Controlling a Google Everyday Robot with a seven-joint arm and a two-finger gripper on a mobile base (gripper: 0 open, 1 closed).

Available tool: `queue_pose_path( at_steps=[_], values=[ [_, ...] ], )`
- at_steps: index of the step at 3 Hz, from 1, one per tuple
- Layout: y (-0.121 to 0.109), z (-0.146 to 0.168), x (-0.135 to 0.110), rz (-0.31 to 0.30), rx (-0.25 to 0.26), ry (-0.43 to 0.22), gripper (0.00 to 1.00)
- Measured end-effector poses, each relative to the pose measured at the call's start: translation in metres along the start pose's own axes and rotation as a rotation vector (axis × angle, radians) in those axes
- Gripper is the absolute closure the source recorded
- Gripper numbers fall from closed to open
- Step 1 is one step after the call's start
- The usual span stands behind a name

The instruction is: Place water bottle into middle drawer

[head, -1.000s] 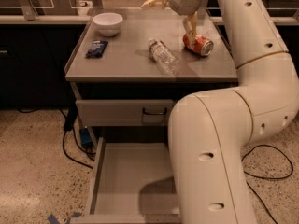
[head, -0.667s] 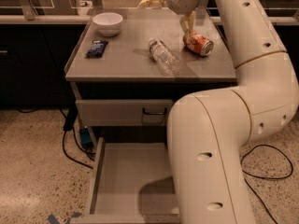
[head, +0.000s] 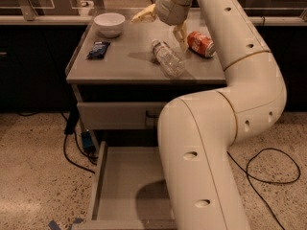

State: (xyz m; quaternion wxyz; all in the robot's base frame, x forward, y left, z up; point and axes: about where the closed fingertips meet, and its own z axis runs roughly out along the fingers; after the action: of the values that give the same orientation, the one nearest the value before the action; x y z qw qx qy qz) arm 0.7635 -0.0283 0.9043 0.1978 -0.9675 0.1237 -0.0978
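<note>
While the water bottle (head: 169, 60) lies on the tabletop (head: 122, 63), the gripper (head: 163, 27) hangs at its far end, seemingly spread open; the middle drawer (head: 120, 188) is pulled out below.

1 water bottle (head: 168, 58); 1 red soda can (head: 201, 43); 1 white bowl (head: 110, 24); 1 dark packet (head: 98, 49); 1 middle drawer (head: 120, 186), near; 1 gripper (head: 162, 25), fingers spread, over far side of table (head: 120, 63).

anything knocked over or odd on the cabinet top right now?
Both the water bottle and the red soda can lie on their sides on the cabinet top, not upright. The end effector hovers open over them, holding nothing. No spill or damage visible.
</note>
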Motion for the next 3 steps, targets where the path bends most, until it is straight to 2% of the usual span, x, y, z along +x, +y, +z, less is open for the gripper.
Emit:
queue_pose_path(
  at_steps=[1,2,3],
  values=[
    [0.010,0.028,-0.007,0.045,-0.006,-0.072,0.00],
    [0.019,0.046,-0.016,0.088,0.025,-0.149,0.00],
    [0.021,0.054,-0.022,0.111,0.050,-0.194,0.00]
  ],
)
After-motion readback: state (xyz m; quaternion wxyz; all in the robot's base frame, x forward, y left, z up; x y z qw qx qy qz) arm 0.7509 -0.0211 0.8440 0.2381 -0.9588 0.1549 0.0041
